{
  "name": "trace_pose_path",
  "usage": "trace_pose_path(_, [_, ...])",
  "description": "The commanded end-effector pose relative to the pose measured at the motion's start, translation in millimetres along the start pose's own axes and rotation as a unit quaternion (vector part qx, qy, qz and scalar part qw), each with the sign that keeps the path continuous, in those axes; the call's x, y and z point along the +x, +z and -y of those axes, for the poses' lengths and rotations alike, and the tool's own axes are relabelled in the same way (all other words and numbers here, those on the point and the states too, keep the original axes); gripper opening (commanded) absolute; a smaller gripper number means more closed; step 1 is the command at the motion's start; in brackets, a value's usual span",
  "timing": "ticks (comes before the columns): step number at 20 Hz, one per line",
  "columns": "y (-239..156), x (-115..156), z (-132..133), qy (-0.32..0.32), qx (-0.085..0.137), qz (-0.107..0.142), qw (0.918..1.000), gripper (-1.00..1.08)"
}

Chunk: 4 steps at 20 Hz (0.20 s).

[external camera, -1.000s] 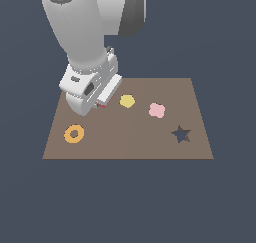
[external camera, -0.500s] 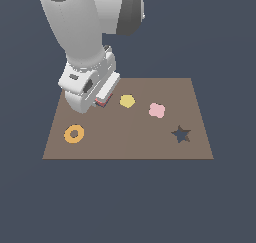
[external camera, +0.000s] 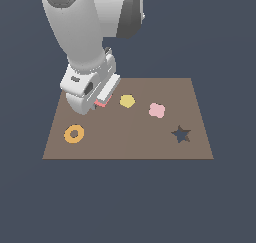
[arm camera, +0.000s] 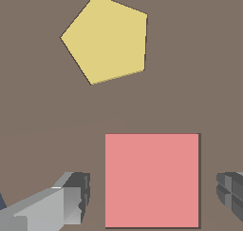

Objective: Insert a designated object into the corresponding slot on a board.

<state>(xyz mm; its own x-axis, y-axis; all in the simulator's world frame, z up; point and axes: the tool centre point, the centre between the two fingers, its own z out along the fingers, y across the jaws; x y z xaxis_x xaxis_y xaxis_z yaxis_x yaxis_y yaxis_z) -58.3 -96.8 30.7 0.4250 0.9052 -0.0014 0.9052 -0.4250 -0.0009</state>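
Observation:
The salmon-red square block point(arm camera: 152, 180) sits in its slot, flush with the brown board point(arm camera: 199, 82), between my gripper's point(arm camera: 152, 194) two fingers point(arm camera: 76, 192), with a gap on each side. The gripper is open and touches nothing. A thin dark line runs along one edge of the block; the square slot itself does not show as an open cutout. In the exterior view the gripper point(external camera: 100, 105) stands low over the board's point(external camera: 130, 142) far left part, and only a sliver of the block point(external camera: 102, 103) shows beneath it.
A yellow pentagon piece point(external camera: 127, 101) lies just to the exterior view's right of the gripper and also shows in the wrist view point(arm camera: 107, 37). A pale pink clover piece point(external camera: 157, 110), a dark star cutout point(external camera: 181, 134) and an orange ring point(external camera: 74, 134) are on the board.

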Motion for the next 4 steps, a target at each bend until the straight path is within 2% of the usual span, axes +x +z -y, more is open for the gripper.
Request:
trace_pose_path(1, [0.0,0.0,-0.1,0.0,0.0,0.0,1.0,1.0])
trace_pose_path(4, [0.0,0.0,-0.1,0.0,0.0,0.0,1.0,1.0])
